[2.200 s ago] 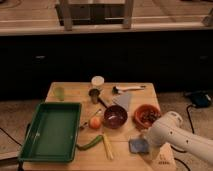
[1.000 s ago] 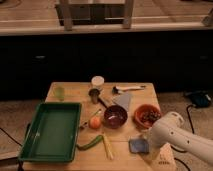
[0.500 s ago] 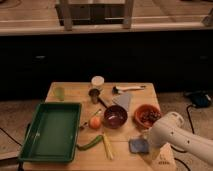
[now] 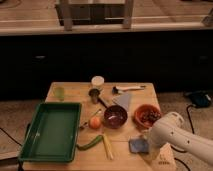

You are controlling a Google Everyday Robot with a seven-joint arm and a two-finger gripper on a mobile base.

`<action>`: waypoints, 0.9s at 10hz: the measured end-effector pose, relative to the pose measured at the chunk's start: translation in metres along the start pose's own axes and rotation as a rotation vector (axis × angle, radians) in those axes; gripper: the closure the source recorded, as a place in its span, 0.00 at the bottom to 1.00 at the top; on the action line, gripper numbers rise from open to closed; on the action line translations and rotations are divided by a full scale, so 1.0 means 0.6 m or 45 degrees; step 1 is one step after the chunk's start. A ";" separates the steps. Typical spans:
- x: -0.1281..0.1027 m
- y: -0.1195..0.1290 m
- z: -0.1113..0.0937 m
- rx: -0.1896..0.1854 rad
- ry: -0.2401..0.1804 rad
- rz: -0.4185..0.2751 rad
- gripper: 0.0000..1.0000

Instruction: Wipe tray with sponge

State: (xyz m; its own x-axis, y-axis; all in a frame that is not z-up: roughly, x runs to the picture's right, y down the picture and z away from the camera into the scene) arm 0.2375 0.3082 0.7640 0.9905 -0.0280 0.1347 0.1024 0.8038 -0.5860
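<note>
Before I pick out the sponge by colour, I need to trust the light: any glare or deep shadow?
Camera view: dim, warm light, no harsh glare; the tray shows only faint sheen; the sponge looks dull beside the gripper, at the table's near right corner.

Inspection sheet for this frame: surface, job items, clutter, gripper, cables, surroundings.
surface: wooden table, crowded.
job's things: green tray front left, nothing in it; sponge lying flat front right, apart from the tray.
clutter: dark bowl, orange bowl, orange fruit, folded cloth, cups, utensil.
gripper: gripper low beside the sponge, mostly hidden by the arm; nothing seen held.
cables: cable on the floor, right.
surroundings: dark cabinets behind.
</note>
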 end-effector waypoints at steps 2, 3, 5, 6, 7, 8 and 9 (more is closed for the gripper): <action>0.000 0.001 0.000 -0.001 -0.003 0.005 0.20; 0.000 0.001 0.000 -0.001 -0.003 0.006 0.20; 0.000 0.000 0.001 -0.001 -0.004 0.009 0.20; 0.000 0.000 0.001 -0.001 -0.005 0.010 0.20; -0.001 0.001 0.002 -0.003 -0.007 0.011 0.20; 0.000 0.000 0.001 -0.002 -0.007 0.012 0.20; 0.001 0.001 0.002 -0.003 -0.007 0.014 0.20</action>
State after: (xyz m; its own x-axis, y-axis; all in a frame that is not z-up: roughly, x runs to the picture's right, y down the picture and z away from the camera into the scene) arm 0.2379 0.3093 0.7649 0.9910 -0.0159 0.1328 0.0918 0.8027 -0.5893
